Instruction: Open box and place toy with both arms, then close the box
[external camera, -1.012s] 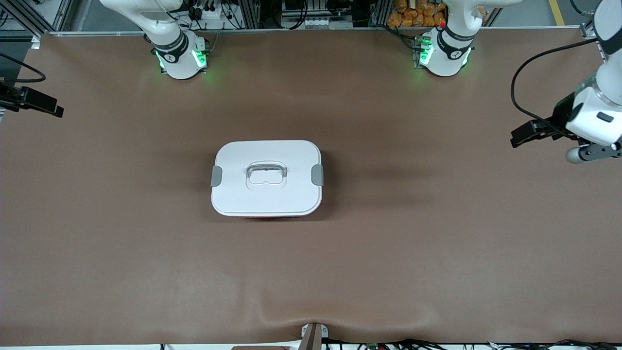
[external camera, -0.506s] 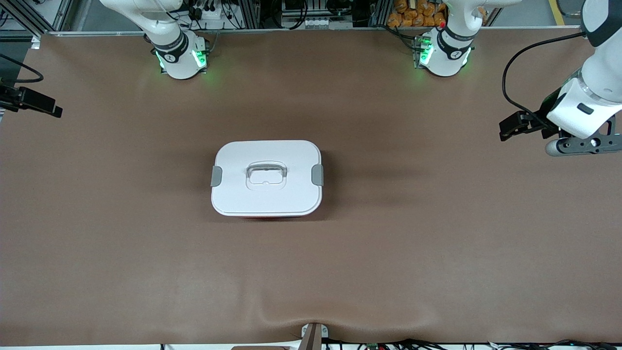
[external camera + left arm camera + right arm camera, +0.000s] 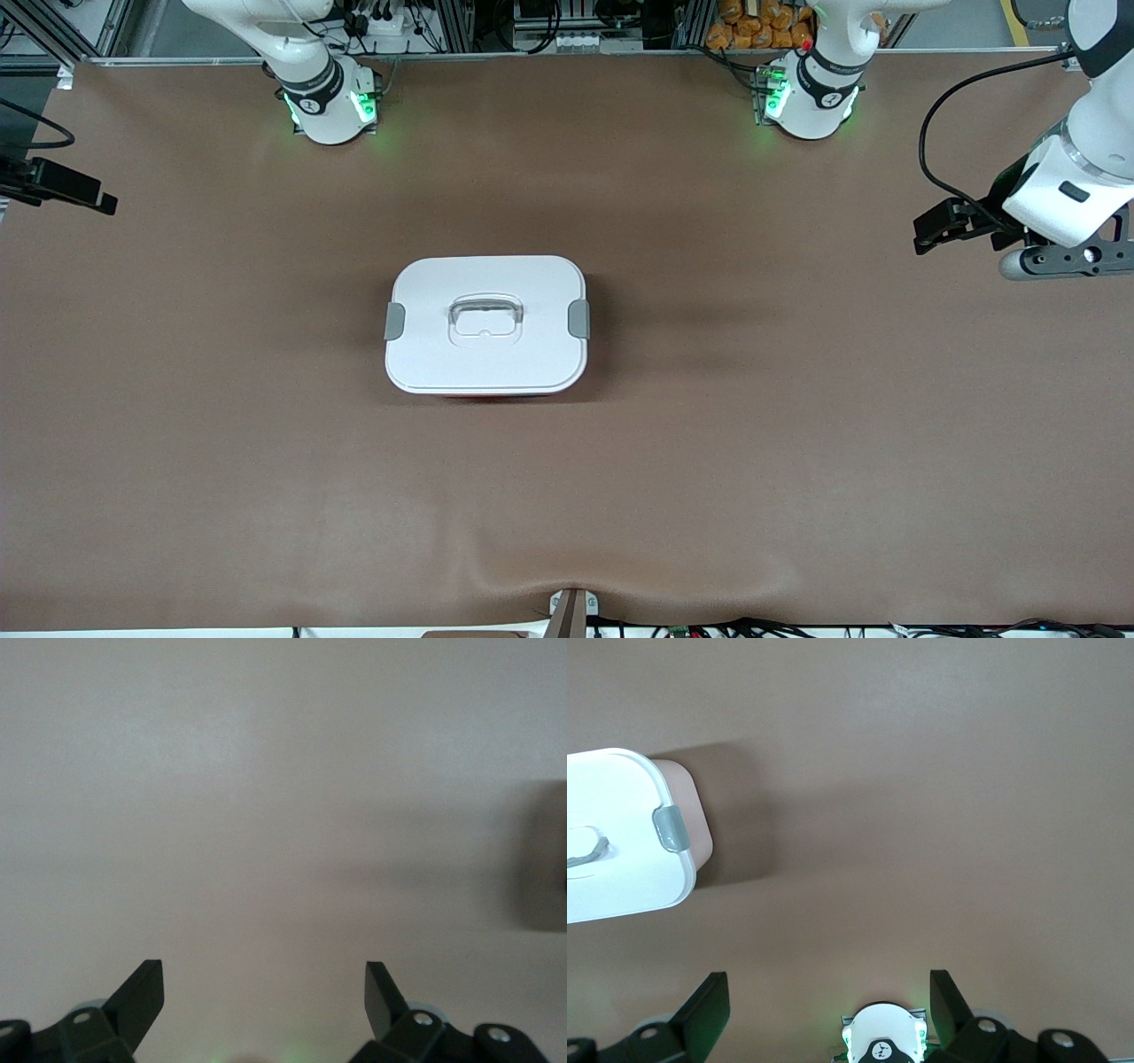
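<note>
Sitting shut between the two claws and well apart from both: a white lidded box, mid-bench.

- Lid is square on the box, with a recessed handle at its centre. One grey latch is on the end toward the left claw and another grey latch on the end toward the right claw. Both lie flat against the rim.
- A thin red sliver shows under the lid edge nearest the front camera.
- No toy is visible anywhere on the bench. Whether one is inside the box cannot be told.
- Left claw: fingers apart, holding nothing, over bare bench at the left arm's end.
- Right claw: fingers apart, holding nothing, over the bench edge at the right arm's end. A corner of the box and its near latch show in the right wrist view.

Judgement: this fits a box whose lid is yet to come off, or one already filled and latched again.

In either case, good handling goes through the latches. Each claw takes the latch on its own end, and the two work evenly so the lid stays level. Flush latches are the check.
</note>
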Robot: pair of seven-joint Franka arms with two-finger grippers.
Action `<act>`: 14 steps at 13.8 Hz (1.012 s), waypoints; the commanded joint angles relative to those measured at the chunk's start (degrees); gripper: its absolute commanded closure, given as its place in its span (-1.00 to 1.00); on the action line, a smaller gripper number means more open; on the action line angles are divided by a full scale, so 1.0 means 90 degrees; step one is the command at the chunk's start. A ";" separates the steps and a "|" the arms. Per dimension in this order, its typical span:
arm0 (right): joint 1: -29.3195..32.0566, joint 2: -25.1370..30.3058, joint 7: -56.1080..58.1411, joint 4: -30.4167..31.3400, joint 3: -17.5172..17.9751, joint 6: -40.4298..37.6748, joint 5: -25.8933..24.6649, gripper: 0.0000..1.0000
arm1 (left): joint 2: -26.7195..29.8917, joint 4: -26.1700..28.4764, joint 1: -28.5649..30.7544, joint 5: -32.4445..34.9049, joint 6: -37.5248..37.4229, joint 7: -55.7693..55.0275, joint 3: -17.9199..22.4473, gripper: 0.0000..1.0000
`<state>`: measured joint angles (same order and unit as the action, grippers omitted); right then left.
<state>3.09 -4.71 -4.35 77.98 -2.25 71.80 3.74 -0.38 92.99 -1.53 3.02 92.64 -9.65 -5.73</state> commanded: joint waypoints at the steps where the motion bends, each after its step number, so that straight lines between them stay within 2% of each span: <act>1: 0.0164 0.0025 0.0054 -0.0002 0.0084 0.0020 0.0112 -1.00 | 0.0198 0.0019 -0.0102 -0.0072 -0.0137 0.0124 -0.0018 -1.00; 7: 0.0106 0.0025 0.0054 -0.0012 0.0123 0.0030 0.0073 -1.00 | 0.0247 -0.0040 -0.0035 -0.0062 -0.0440 0.0788 -0.0008 -1.00; 14: 0.0096 0.0025 0.0025 -0.0012 0.0123 0.0030 0.0132 -1.00 | 0.0228 -0.0196 0.0024 -0.0063 -0.0498 0.0906 -0.0008 -1.00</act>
<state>3.72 -4.72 -4.18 77.97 -1.52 71.93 4.15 1.12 91.62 -1.82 3.02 89.39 -2.75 -5.71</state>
